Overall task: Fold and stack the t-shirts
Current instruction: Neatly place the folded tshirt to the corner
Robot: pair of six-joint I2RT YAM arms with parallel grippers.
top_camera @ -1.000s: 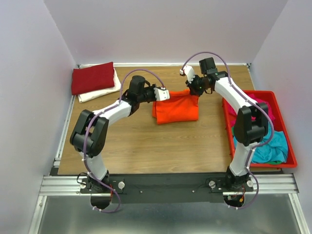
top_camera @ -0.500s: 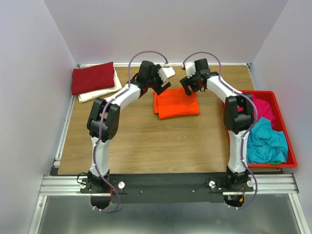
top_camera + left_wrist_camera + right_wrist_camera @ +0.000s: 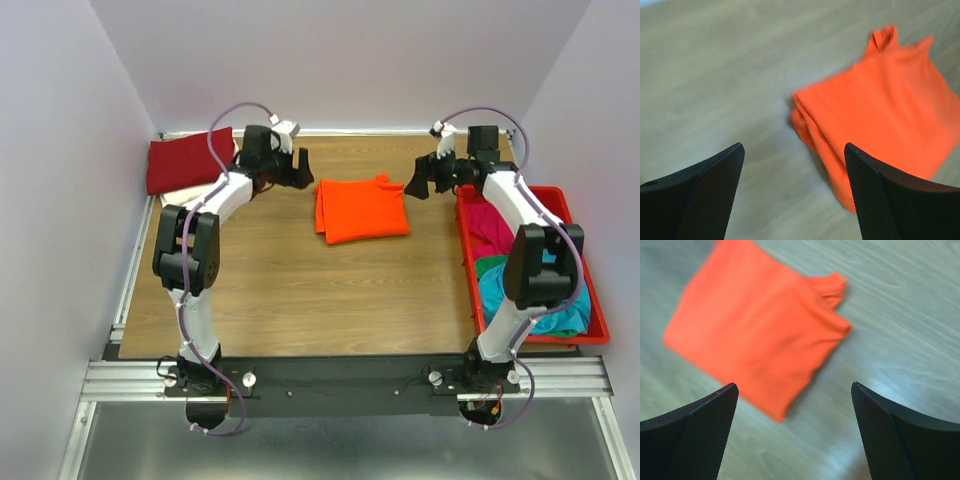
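Beneath red shirt (image 3: 190, 160), mostly-hidden white shirt (image 3: 179, 198).

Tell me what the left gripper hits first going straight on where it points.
Most likely the bare wooden tabletop, just beside the edge of the folded bright orange cloth t-shirt. Depth is unclear, so the left gripper might clip the shirt.

Soft, even light from above filled the top view, bright with no glare and only faint shadows under the arms. Both wrist views were smeared by motion blur. There the orange t-shirt (image 3: 880, 125) and wooden table (image 3: 715, 75) looked soft, the black fingers (image 3: 700, 195) crisp. A pale sheen crossed the table's right side in the right wrist view.
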